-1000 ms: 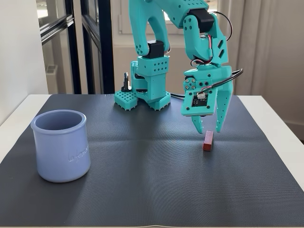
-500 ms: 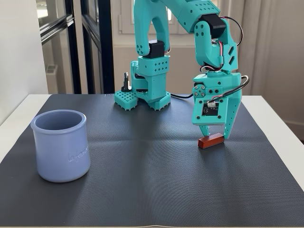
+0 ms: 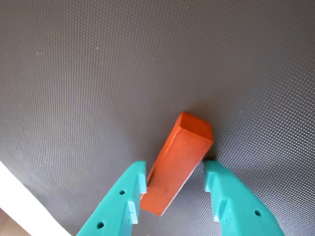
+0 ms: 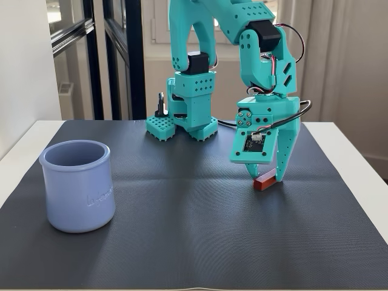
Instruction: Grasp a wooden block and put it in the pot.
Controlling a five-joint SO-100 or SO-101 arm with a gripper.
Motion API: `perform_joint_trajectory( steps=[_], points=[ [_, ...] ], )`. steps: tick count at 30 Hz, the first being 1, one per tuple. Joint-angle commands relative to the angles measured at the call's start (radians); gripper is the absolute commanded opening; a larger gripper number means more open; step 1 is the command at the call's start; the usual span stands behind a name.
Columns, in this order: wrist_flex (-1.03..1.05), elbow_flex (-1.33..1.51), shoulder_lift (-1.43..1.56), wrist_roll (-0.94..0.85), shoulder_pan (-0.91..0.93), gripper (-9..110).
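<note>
Red, elongated wooden block (image 3: pixel 178 162)

Fixed view: pot (image 4: pixel 77 186) left on mat (image 4: pixel 194 230); wooden block (image 4: pixel 267 181) right, under end effector (image 4: pixel 271 176).

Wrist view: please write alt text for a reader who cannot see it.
A small red rectangular wooden block lies on a dark textured mat, between the two teal plastic fingers of the robot gripper. The left finger touches the block; the right one stands slightly apart.
</note>
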Motion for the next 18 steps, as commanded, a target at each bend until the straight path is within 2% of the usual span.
perform_joint_trajectory(
  steps=[1, 6, 14, 18],
  points=[
    [-0.006, 0.002, 0.017, 0.005, 0.014, 11],
    [-0.012, 0.000, 0.017, 0.005, 0.014, 3],
    [-0.005, -0.003, 0.074, -0.003, 0.014, 3],
    [0.002, 0.008, 0.161, -0.067, 0.048, 3]
  ],
)
